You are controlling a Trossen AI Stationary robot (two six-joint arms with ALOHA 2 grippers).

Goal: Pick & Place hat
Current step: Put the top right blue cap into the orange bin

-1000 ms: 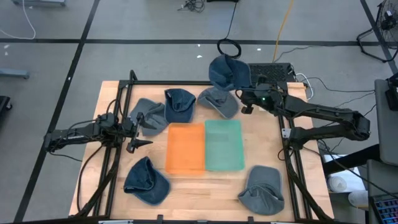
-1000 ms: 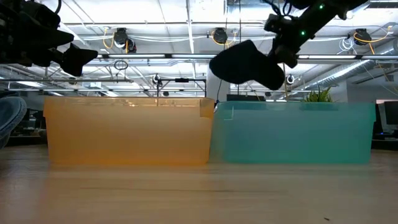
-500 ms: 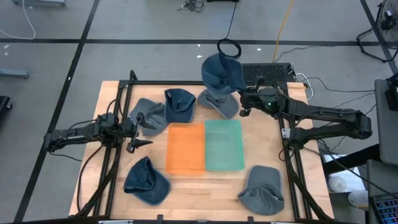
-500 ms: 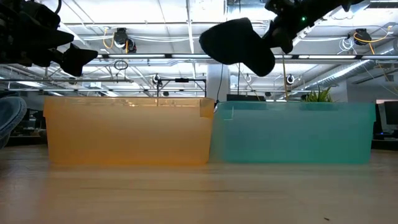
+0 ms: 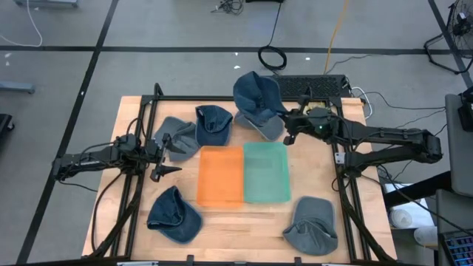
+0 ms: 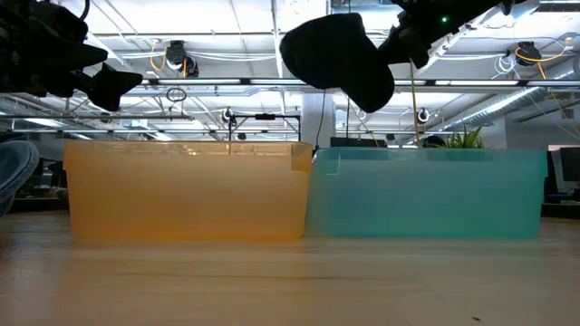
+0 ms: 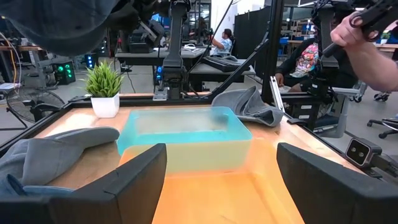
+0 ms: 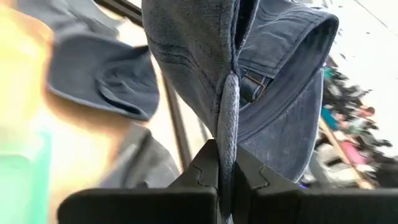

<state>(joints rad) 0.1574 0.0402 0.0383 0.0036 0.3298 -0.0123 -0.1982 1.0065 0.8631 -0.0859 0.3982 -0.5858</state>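
A blue denim hat [image 5: 257, 94] hangs in the air over the table's far side, with my right gripper [image 5: 285, 118] shut on it. In the low view the hat [image 6: 337, 59] shows as a dark shape above the bins, left of my right gripper [image 6: 405, 38]. My left gripper [image 5: 169, 158] waits open at the table's left, level, nothing between its fingers [image 7: 134, 180]. An orange bin [image 5: 220, 175] and a teal bin [image 5: 265, 172] stand side by side at the table's middle. My right gripper pinches a thin edge of the hat [image 8: 227, 127] between its two fingers, just below the strap buckle [image 8: 250, 87]. The fingers come nearly level from the table's right side. The hat is lifted clear and stands out beyond the fingertips, its crown toward the table's left.
Other hats lie on the table: grey [image 5: 176, 137], dark blue [image 5: 213, 123] and grey [image 5: 266, 125] along the far side, blue [image 5: 174, 216] at near left, grey [image 5: 312, 225] at near right. A small plant [image 7: 104, 87] stands beyond. A person's arm [image 7: 367, 43] shows behind the table.
My right gripper has swung toward the table's left and risen a little, still shut on the hat. The hat has gone up and leftward with it, staying clear of the table, now above the far grey hat.
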